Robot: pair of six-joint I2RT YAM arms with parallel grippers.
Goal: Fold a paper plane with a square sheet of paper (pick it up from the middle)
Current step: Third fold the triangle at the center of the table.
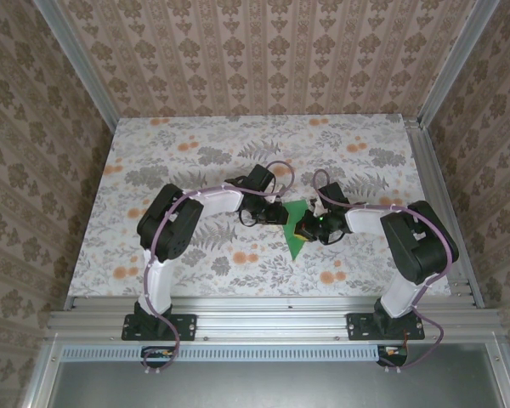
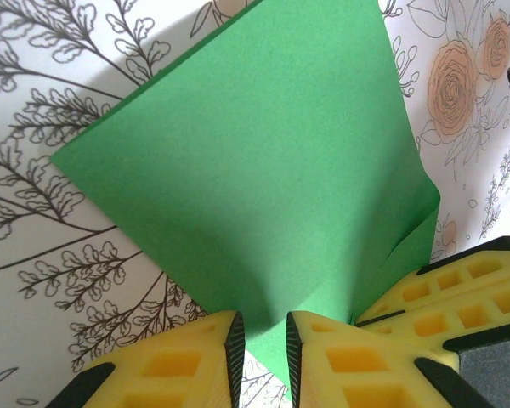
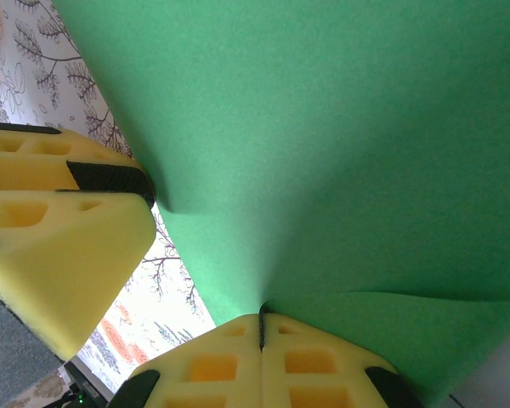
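The green sheet of paper (image 1: pixel 295 231) is a creased, roughly triangular shape between both grippers, held only by the right one, near the table's middle. In the left wrist view the paper (image 2: pixel 263 161) spreads out ahead, with a folded flap at its right edge. My left gripper (image 2: pixel 264 327) is open by a narrow gap; a corner of the paper dips between its fingers without being pinched. My right gripper (image 3: pixel 261 316) is shut on the paper (image 3: pixel 323 144), its jaws pressed together on the near edge. The two grippers (image 1: pixel 276 214) (image 1: pixel 306 228) sit close together, almost touching.
The floral tabletop (image 1: pixel 195 153) extends on all sides of the arms. Patterned walls and aluminium rails (image 1: pixel 433 195) frame the table. The right gripper's yellow fingers (image 2: pixel 459 293) crowd the left wrist view's right corner.
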